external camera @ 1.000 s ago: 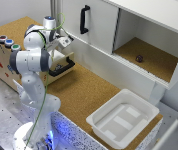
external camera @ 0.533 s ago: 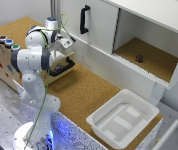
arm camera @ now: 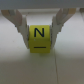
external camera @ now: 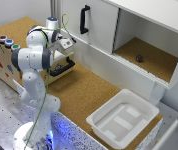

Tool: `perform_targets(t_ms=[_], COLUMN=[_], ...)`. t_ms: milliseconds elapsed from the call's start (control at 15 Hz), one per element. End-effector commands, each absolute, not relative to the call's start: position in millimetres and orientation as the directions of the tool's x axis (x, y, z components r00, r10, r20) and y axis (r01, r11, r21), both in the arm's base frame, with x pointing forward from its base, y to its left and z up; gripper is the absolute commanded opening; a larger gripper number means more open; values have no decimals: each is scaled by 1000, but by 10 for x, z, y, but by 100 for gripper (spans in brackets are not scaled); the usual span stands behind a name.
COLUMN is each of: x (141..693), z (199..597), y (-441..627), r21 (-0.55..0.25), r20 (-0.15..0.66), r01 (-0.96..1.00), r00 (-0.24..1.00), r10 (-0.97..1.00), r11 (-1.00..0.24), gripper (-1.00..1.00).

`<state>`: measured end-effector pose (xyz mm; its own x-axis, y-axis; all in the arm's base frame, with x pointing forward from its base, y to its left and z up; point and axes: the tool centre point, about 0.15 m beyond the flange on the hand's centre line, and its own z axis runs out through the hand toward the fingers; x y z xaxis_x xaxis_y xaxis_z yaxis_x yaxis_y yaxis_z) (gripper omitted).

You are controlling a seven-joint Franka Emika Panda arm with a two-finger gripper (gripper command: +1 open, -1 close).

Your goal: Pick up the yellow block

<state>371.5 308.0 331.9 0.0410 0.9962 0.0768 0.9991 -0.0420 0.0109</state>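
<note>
Robot gripper (arm camera: 39, 31) poised around the yellow block (arm camera: 38, 39), ready to grasp.

In the wrist view the fingers (arm camera: 18, 22) stand just wider than the block, one on each side; contact looks near, though blur hides whether they touch. Squeeze evenly on opposite faces, then lift straight. The block sits on a pale surface; in the exterior view the arm hides it, above a cork tabletop (external camera: 84, 92) beside a white cabinet (external camera: 101, 30).
</note>
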Motion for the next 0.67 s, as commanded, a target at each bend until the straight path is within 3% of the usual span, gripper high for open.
perform_targets(t_ms=[0, 600], x=[3864, 4076], z=[3888, 4678], y=[2915, 1526], r21=[-21, 4], r20=[143, 247], r01=[969, 653], r00=[246, 733], r10=[959, 634], r11=[-245, -757], gripper=[-100, -100])
